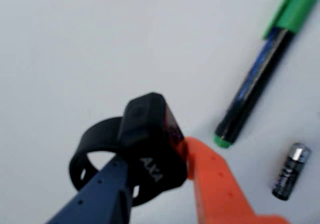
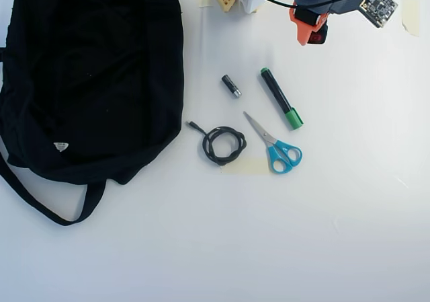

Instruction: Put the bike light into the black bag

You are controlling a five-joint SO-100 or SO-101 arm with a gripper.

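Note:
My gripper (image 1: 156,156) is shut on the bike light (image 1: 147,121), a small black block with a loop strap and white "AXA" lettering, held between the blue and orange fingers. In the overhead view the gripper (image 2: 313,31) is at the top right, and the light's red face (image 2: 317,38) shows under the orange finger. The black bag (image 2: 94,66) lies flat at the far left of the overhead view, with its white tag (image 2: 61,146) and a long strap (image 2: 40,204). The bag is out of the wrist view.
A green-capped marker (image 2: 281,98) (image 1: 260,79) and a small black-and-silver cylinder (image 2: 231,85) (image 1: 291,170) lie between the gripper and the bag. A coiled black cable (image 2: 224,145) and blue-handled scissors (image 2: 275,146) lie lower in the overhead view.

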